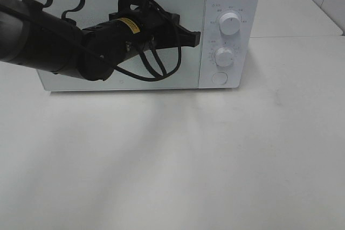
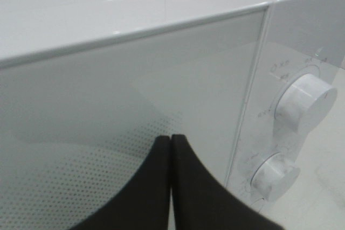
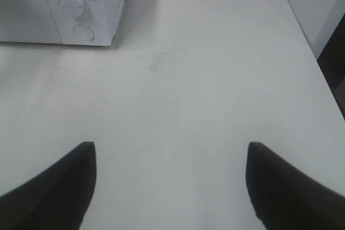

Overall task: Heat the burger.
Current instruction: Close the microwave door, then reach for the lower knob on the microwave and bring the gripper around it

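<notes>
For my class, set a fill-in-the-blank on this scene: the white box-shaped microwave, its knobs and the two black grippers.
The door of the white box-shaped microwave is ___.
Its panel carries ___ round white knobs, one above the other.
The left black gripper, before the door, has jaws ___.
The right black gripper, over the white table, has jaws ___.
Missing words: closed, two, shut, open.

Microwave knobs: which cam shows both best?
Exterior high: upper knob and lower knob are both face-on, whole and unblocked. Left wrist: both are close, but seen at an angle. Right wrist: the lower knob is small and far off, and the upper is cut off at the frame edge.
</notes>
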